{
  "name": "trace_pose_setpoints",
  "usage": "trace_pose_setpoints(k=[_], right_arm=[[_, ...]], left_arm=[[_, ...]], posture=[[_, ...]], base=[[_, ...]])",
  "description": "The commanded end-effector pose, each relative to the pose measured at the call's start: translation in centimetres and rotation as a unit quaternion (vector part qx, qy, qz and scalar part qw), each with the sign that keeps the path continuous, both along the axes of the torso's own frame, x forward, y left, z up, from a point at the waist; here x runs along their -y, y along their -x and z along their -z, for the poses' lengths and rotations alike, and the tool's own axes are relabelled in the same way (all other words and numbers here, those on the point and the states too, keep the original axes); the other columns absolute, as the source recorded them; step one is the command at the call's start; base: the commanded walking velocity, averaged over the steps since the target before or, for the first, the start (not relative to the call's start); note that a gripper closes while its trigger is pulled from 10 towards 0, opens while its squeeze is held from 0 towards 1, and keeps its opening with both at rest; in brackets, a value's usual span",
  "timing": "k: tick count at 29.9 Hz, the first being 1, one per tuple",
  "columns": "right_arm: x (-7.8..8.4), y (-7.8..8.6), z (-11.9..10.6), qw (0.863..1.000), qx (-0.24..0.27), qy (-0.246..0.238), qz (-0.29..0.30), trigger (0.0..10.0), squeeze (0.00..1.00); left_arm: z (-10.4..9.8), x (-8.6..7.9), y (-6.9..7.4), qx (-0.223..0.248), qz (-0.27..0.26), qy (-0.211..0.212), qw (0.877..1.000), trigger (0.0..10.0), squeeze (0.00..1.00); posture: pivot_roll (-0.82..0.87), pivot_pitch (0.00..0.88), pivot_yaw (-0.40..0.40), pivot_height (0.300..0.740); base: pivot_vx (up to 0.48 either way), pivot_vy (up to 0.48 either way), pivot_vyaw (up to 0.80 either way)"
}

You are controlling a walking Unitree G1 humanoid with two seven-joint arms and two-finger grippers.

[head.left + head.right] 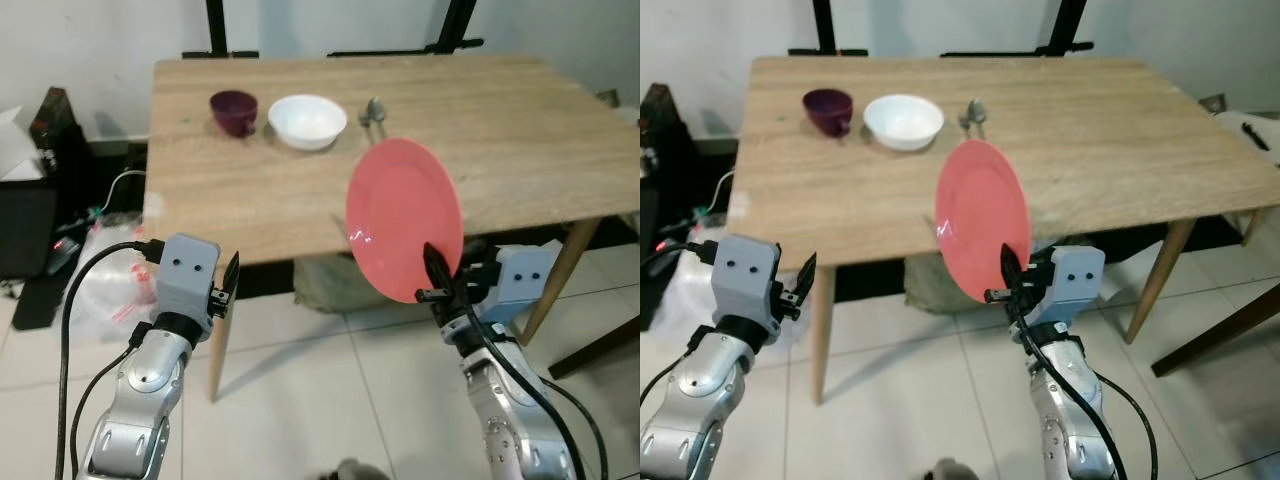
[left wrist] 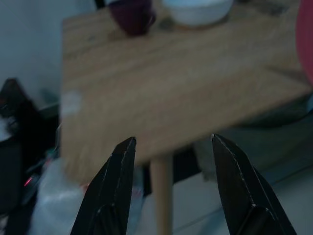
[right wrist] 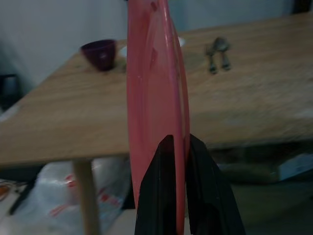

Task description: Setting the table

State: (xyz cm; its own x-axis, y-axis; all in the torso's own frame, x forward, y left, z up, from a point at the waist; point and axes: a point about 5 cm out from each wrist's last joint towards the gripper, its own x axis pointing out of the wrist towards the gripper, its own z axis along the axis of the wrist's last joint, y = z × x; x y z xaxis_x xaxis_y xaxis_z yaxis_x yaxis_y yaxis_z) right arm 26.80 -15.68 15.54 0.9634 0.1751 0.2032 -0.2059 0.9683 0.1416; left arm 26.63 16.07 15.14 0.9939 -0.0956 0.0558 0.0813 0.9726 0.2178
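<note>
My right gripper (image 1: 437, 272) is shut on the lower rim of a pink plate (image 1: 403, 218), holding it upright on edge in front of the wooden table's (image 1: 250, 215) near edge. The right wrist view shows the plate (image 3: 155, 93) edge-on between the fingers (image 3: 166, 196). On the far part of the table stand a dark purple cup (image 1: 233, 111) and a white bowl (image 1: 307, 121), with a spoon and fork (image 1: 372, 110) lying beside the bowl. My left gripper (image 1: 231, 285) stands open and empty below the table's left front corner, its fingers (image 2: 115, 186) spread in the left wrist view.
A table leg (image 1: 219, 335) stands just right of my left gripper. Black cases, cables and a plastic bag (image 1: 110, 285) clutter the floor at the left. Another table leg (image 1: 560, 275) and a dark chair leg (image 1: 595, 350) are at the right. Tiled floor lies below.
</note>
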Motion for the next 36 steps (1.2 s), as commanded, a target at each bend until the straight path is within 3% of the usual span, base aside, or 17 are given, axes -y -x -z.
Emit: trace_pose_setpoints(k=[1,36], right_arm=[[0.43,0.22,0.82,1.0,-0.018,0.004,0.009,10.0,0.0],[0.41,0.24,0.98,1.0,-0.02,0.005,0.01,10.0,0.0]], left_arm=[[0.34,0.3,0.15,-0.008,0.005,0.0,1.0,10.0,0.0],[0.41,0.54,0.09,-0.011,0.006,0.006,1.0,10.0,0.0]], posture=[[-0.11,0.026,0.029,0.74],[-0.11,0.03,0.028,0.74]], base=[[-0.368,0.0,0.0],[-0.36,0.0,0.0]])
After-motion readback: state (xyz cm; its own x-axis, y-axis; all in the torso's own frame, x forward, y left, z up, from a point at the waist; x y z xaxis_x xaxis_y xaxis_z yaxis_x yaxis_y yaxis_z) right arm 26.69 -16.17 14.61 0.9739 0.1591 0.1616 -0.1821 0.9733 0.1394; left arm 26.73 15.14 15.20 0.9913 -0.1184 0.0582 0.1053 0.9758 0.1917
